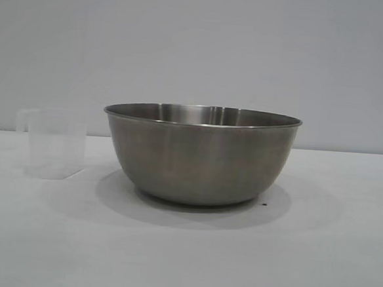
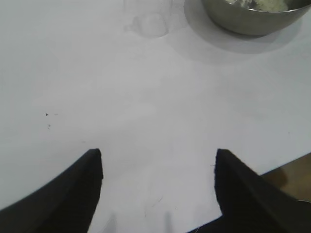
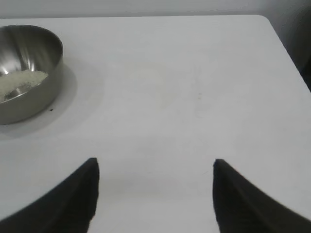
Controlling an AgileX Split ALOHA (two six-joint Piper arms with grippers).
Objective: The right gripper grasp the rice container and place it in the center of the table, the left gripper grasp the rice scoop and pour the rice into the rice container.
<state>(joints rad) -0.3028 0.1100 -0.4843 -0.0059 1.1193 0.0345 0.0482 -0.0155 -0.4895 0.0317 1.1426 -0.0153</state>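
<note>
No brand, label or readable writing on anything here. Going left to right in the exterior view: little clear plastic cup [image 1: 54, 144] sitting upright on the white table [image 1: 184, 254] at about 9 o'clock from the bowl [image 1: 199, 154], near it but not touching. Looks empty. Big steel bowl parked right in the middle, upright, with a tiny dark speck on the tabletop near its base at around 4 o'clock. Plain pale wall behind, nothing in front blocking either item.

From the wrist views: small heap of off-white rice [image 3: 19, 82] lying in the bottom of the bowl [image 3: 26, 73]. Left claw [image 2: 158, 170] hanging over bare table, fingers spread apart and gripping nothing, well back from cup [image 2: 150, 22] and bowl [image 2: 252, 17]. Right claw [image 3: 155, 179] same deal, fingers released, nothing between them, bowl well off to the side.
</note>
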